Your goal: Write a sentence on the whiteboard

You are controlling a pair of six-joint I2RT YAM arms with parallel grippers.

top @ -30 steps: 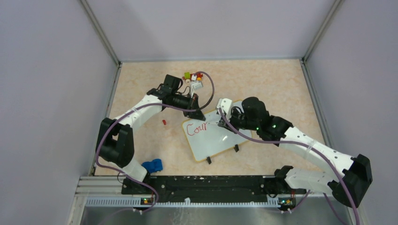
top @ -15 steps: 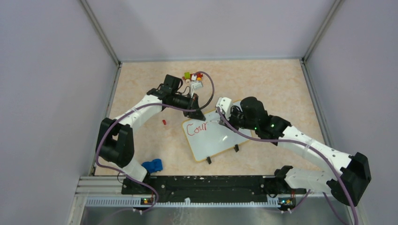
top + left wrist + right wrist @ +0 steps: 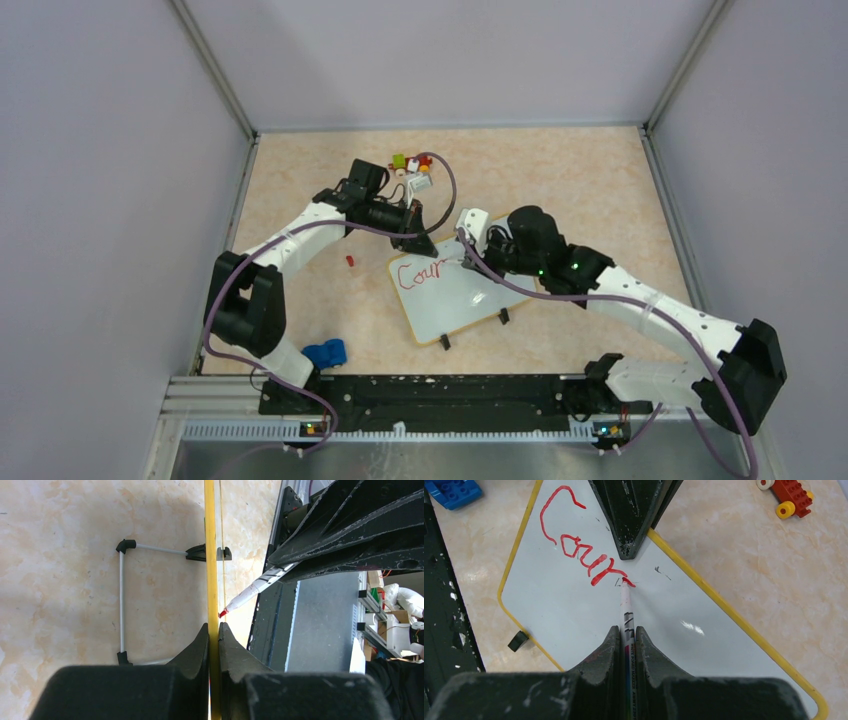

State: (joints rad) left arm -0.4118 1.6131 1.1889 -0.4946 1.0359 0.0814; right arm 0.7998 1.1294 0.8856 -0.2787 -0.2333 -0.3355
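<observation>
1. A beige marbled table [image 3: 560, 180] fills the floor of a grey-walled booth, with two white and black arms reaching in from the 6 o'clock edge.
2. The whiteboard [image 3: 450, 305] stands propped up at a slant near the middle of the table and is turned slightly askew. It has a yellowish rim, and two small black feet show on its 6 o'clock edge.
3. The left gripper [image 3: 213, 627] sits at the board's 11 o'clock corner, with its fingers pressed together on the rim, pinching it.
4. The right gripper [image 3: 626, 630] hovers over the board's 1 o'clock part, its fingers clamped around a marker [image 3: 626, 605]. The marker's red tip touches the white surface.
5. The sentence [image 3: 417, 272] so far reads "Cour" in red, near the board's 11 o'clock corner. The marker tip rests just past the last letter.
6. A blue brick [image 3: 325, 353] lies on the table at 7 o'clock, well apart from the board.
7. A cluster of small coloured toy pieces [image 3: 410, 163] sits at the table's 12 o'clock side.
8. A tiny red piece [image 3: 350, 261] lies at the board's 9 o'clock, near it.
</observation>
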